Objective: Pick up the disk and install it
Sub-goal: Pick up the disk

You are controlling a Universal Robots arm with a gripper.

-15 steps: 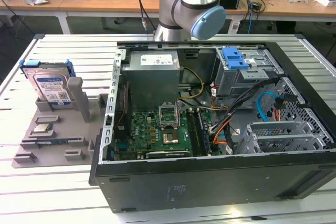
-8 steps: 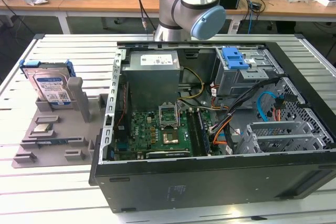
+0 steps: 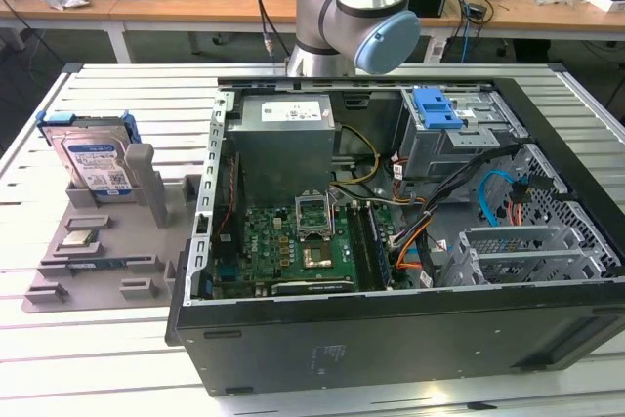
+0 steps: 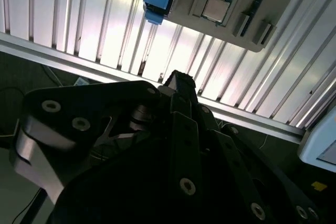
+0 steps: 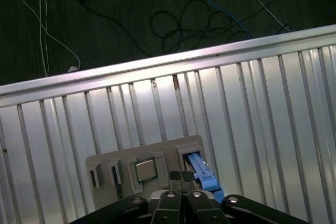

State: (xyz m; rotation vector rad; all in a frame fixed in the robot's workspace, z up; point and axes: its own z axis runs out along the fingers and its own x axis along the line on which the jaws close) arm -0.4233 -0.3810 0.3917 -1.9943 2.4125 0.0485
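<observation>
Your disk point(image 3: 95, 158) stands on edge in the holder point(image 3: 98, 275), 9 o'clock of the case point(image 3: 391, 344), presumably for easy grasping; pincer point(image 5: 181, 176) clenched, empty.

Exterior view: even, bright overhead room light. The slatted table point(image 3: 107, 358) reads pale, with soft shadows. The computer case point(image 3: 391, 349) is darker inside, its near wall almost black.
Second wrist view: white glare streaks run along the table slats; the gripper point(image 4: 177, 80) is in deep shadow, near-silhouette.
First wrist view: bright band on the table edge, dim floor point(image 5: 105, 9) beyond.
</observation>
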